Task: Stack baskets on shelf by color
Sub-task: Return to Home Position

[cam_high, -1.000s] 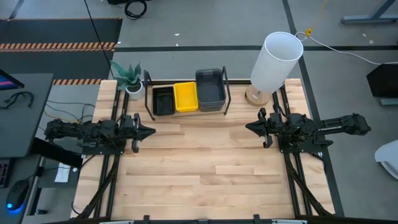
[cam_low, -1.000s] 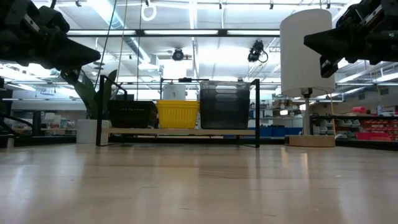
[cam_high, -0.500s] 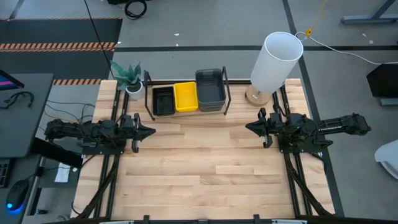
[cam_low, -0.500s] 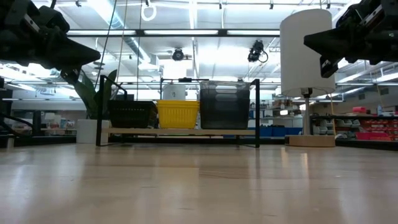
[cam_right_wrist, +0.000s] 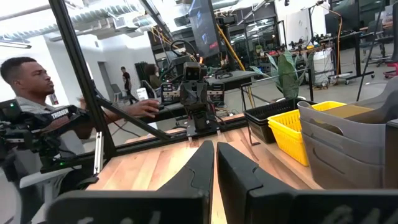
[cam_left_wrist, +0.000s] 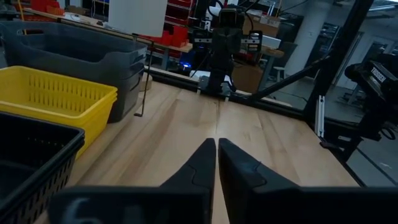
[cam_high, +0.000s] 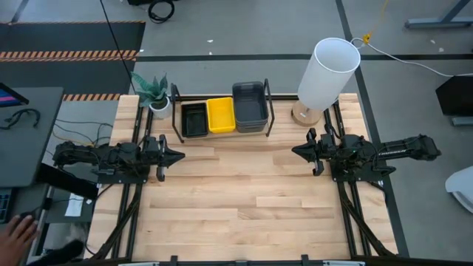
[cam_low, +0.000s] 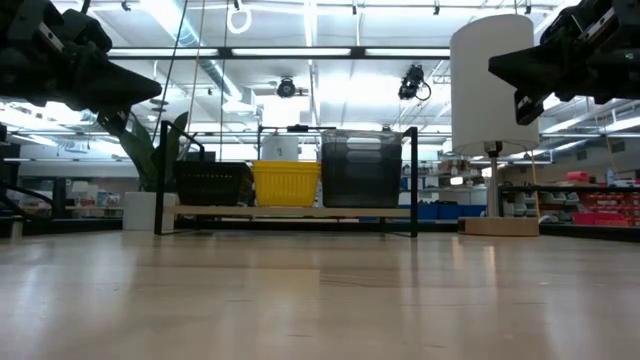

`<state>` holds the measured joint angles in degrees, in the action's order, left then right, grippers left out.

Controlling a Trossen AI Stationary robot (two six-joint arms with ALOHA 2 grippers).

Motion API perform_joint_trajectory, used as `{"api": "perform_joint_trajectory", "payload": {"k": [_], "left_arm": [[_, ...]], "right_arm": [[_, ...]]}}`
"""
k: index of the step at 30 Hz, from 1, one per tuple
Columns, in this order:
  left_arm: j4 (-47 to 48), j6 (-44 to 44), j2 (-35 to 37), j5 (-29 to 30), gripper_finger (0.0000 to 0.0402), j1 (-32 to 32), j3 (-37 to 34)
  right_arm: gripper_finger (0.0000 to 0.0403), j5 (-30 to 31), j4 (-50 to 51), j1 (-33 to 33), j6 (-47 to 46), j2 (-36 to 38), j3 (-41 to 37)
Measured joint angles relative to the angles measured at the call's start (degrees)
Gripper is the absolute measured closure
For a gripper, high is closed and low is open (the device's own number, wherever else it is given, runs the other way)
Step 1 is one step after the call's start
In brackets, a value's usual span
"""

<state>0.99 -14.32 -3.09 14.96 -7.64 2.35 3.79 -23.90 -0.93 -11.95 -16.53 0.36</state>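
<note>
We read the high view as a clock, w/ the ctr of the table [cam_high: 244, 210] as hub and 12 at the far edge.

Nearest, off the table at approx. 8 o'clock, we see a person's hand [cam_high: 16, 230].

At mid-depth the left arm [cam_high: 140, 157] lies at 9 o'clock and the right arm [cam_high: 347, 155] at 3 o'clock. Both are held above the table, tips pointing at each other and well apart. Each arm's jaws are pressed together w/ nothing btwn them (both wrist views show the two dark fingers meeting at the tips).

Farther back, at 12 o'clock, the shelf [cam_low: 290, 212] stands along the far edge. It carries the baskets in three stacks set just beside one another. The black stack [cam_high: 194, 118] is toward 11, the yellow stack [cam_high: 221, 114] is in the middle, and the grey stack [cam_high: 250, 106], the tallest, is toward 1. We can't count the baskets in each stack.

A potted plant [cam_high: 154, 92] stands at 11 o'clock by the shelf's end, and a white lamp [cam_high: 329, 72] at 1 o'clock.

Beyond the table's left side, the right wrist view shows a person [cam_right_wrist: 37, 118].
</note>
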Motion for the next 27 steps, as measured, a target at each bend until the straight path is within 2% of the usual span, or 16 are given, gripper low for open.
{"api": "perform_joint_trajectory", "payload": {"k": [11, 21, 27], "left_arm": [[0.0, 0.02, 0.0, 0.0, 0.0365, 0.02, 0.02], [0.0, -0.03, 0.0, 0.0, 0.0378, 0.0, 0.02], [0.0, 0.01, 0.0, 0.0, 0.037, 0.01, 0.02]], "right_arm": [[0.0377, 0.0, -0.02, 0.0, 0.07, 0.0, 0.0], [0.0377, 0.0, 0.0, -0.02, 0.07, 0.0, 0.0], [0.0377, 0.0, 0.0, -0.02, 0.07, 0.0, 0.0]]}}
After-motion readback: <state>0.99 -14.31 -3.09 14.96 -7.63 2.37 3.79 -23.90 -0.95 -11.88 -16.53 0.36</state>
